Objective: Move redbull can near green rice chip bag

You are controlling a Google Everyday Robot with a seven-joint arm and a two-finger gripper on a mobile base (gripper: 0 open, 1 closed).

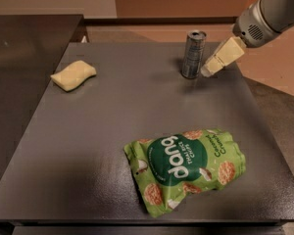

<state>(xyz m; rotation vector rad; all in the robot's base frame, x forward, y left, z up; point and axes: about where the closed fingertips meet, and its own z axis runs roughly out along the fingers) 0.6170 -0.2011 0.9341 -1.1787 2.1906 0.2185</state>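
Note:
The redbull can [193, 54] stands upright near the far edge of the dark grey table [88, 146], right of centre. The green rice chip bag [186, 169] lies flat near the front of the table, well in front of the can. My gripper [207, 71] reaches in from the upper right on a grey arm [264, 16]. Its cream tip is well above the table, in front of the can and to its right, not yet close to it. Nothing is seen held in it.
A pale yellow sponge-like lump [73, 75] lies at the table's far left. A second dark surface [24, 43] adjoins on the left. The table's right edge [264, 126] borders the floor.

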